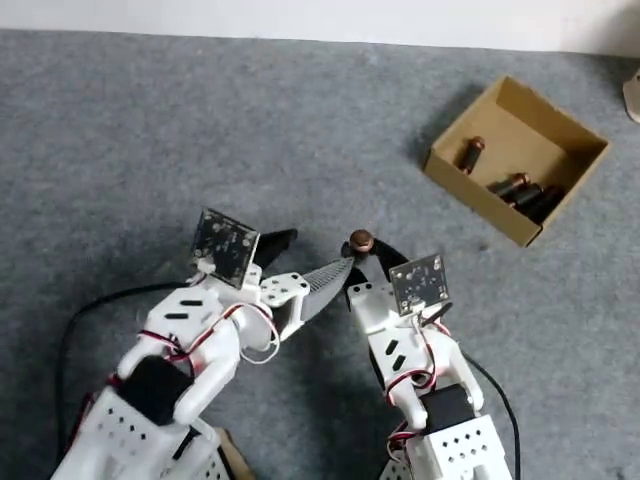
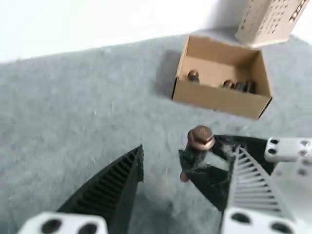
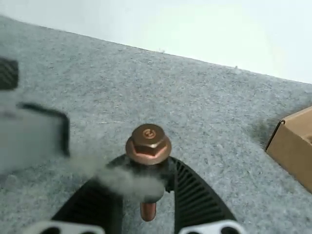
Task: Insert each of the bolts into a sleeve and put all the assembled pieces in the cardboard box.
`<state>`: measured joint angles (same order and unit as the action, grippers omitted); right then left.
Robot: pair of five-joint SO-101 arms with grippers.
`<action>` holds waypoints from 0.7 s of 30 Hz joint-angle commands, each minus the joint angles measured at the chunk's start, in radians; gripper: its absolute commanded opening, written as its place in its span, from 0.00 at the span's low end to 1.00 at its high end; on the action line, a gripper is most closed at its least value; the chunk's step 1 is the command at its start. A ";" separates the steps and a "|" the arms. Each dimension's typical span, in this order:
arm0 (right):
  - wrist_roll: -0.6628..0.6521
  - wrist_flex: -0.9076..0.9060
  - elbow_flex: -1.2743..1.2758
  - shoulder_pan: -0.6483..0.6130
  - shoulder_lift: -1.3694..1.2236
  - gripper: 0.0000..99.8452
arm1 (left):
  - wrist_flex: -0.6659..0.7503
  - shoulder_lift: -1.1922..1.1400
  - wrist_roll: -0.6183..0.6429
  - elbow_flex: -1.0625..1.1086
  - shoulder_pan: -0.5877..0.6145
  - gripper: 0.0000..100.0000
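Right pincer (image 3: 146, 169) clamped on upright bolt (image 3: 148, 144) seated in sleeve (image 2: 194, 160) over tabletop (image 1: 150, 130). Left pincer (image 1: 318, 251) gaped just beside. Judged best: left backs clear, right carries piece over cardboard box (image 1: 475, 203) before release.

One camera overhead, two on the wrists.
From high up we look steeply down on the tabletop (image 1: 200, 130), with the arms (image 1: 190, 350) at its near edge and the cardboard box (image 1: 520, 160) near the far right corner. Our left wrist camera sits low behind the left gripper (image 2: 189, 152), facing the far edge and the box. Our right wrist camera sits closer still behind the right gripper (image 3: 146, 168); all three views share the bolt (image 3: 148, 144).
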<state>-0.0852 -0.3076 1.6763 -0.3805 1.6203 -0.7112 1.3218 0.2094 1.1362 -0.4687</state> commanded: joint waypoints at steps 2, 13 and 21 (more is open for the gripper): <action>0.002 -0.030 0.073 0.025 0.002 0.00 | -0.002 -0.061 0.020 -0.051 0.027 0.12; 0.009 -0.196 -0.153 0.174 -0.101 0.00 | 0.138 -0.309 0.017 -0.065 0.068 0.02; 0.083 -0.193 -0.489 0.354 -0.572 0.00 | 0.334 -0.533 0.017 -0.064 0.143 0.02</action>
<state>-0.0315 -0.5025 1.3694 -0.0890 1.2014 -0.4503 0.8385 0.2094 1.1239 -0.3552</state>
